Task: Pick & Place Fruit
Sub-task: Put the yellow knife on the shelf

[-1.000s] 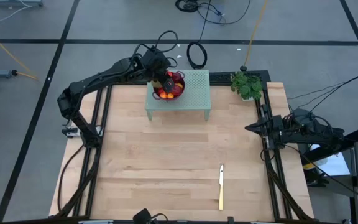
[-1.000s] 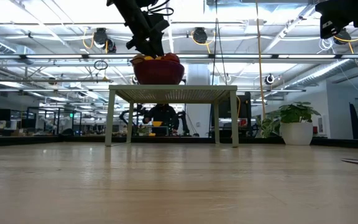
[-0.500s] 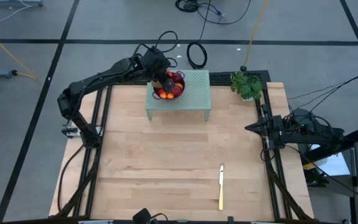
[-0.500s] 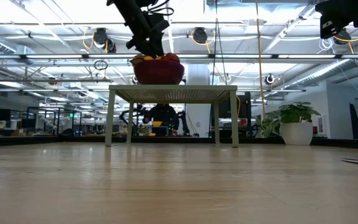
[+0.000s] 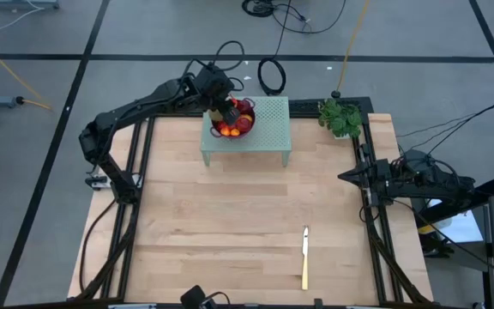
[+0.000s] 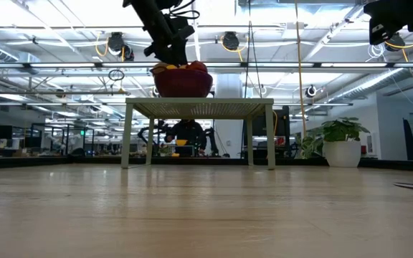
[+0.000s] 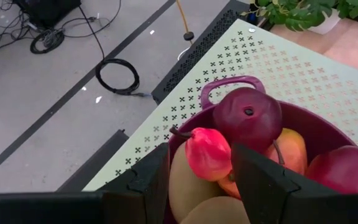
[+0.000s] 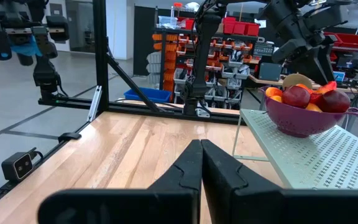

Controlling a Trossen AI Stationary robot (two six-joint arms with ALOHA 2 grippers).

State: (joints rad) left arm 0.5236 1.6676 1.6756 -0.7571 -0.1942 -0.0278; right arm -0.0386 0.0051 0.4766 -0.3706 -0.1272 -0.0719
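Note:
A purple bowl (image 5: 234, 121) full of fruit stands on a small green perforated table (image 5: 268, 129) at the far edge of the table. My left gripper (image 7: 201, 154) reaches into the bowl (image 7: 328, 127) with its fingers on either side of an elongated red-orange fruit (image 7: 209, 152). That fruit lies on top of a dark red round fruit (image 7: 247, 118) and tan ones (image 7: 182, 186). From the low view, the gripper (image 6: 169, 51) stands over the bowl's rim (image 6: 183, 80). My right gripper (image 8: 201, 155) waits shut at the table's right edge (image 5: 346, 176). My left gripper has the red-orange fruit's sides (image 7: 224, 158) between its two fingers. The fingers come slanting down from the far left, and the fruit's stem end points away to one side. The fruit stays over the other fruit in the bowl; whether it is lifted clear, I cannot tell.
A yellow-handled knife (image 5: 305, 257) lies near the front right of the wooden table. A potted plant (image 5: 340, 117) stands at the far right corner, next to the green table. The wide middle of the wooden top (image 5: 230, 215) is bare.

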